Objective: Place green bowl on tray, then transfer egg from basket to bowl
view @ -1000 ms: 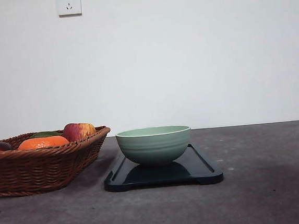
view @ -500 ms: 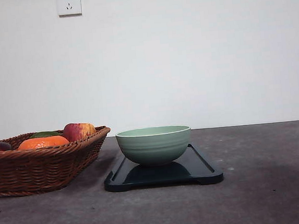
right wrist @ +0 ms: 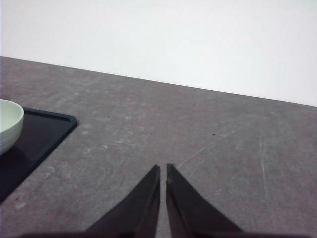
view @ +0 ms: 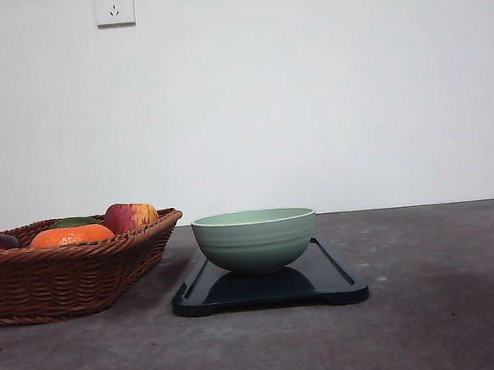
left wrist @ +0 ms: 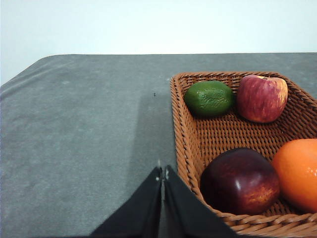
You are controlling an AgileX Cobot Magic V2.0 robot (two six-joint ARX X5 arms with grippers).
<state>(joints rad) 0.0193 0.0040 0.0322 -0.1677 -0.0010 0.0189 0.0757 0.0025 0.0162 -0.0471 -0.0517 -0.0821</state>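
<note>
The green bowl [view: 254, 239] stands upright on the dark tray [view: 335, 283] in the middle of the table. To its left sits the brown wicker basket [view: 73, 274] with fruit in it. The egg is hidden from every view. In the left wrist view my left gripper [left wrist: 163, 173] is shut and empty, just outside the basket [left wrist: 187, 144] near its rim. My right gripper [right wrist: 163, 171] is shut and empty over bare table, with the tray [right wrist: 39, 134] and the bowl [right wrist: 9, 124] off to one side of it.
The basket holds a lime [left wrist: 209, 98], a red-yellow apple [left wrist: 261, 98], a dark red apple [left wrist: 240, 181] and an orange [left wrist: 297, 173]. Grey tabletop [view: 448, 306] lies around the tray. A white wall with two sockets [view: 114, 6] stands behind.
</note>
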